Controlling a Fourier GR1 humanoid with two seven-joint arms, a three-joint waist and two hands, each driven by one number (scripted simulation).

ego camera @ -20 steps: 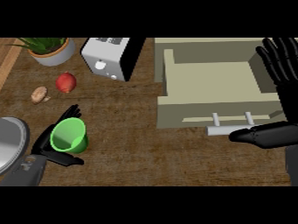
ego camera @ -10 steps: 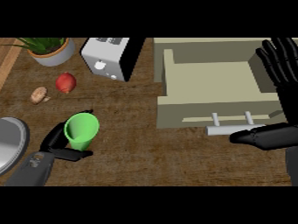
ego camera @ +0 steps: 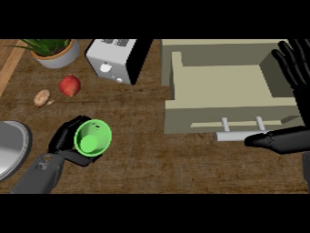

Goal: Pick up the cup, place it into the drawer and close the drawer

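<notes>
Left hand, fingers curled round green cup, has lifted it and tipped its mouth upward. Right hand unchanged beside open drawer, fingers spread.

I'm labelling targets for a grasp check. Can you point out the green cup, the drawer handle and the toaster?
green cup [ego camera: 92, 137], head view, on its inside wall.
drawer handle [ego camera: 232, 135], head view, on the bar's left part.
toaster [ego camera: 109, 61], head view, on its white side face.

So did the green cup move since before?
Yes. The green cup, held in the left hand, has tipped toward the view and shifted a little right, toward the drawer, judged against the fixed toaster.
</notes>
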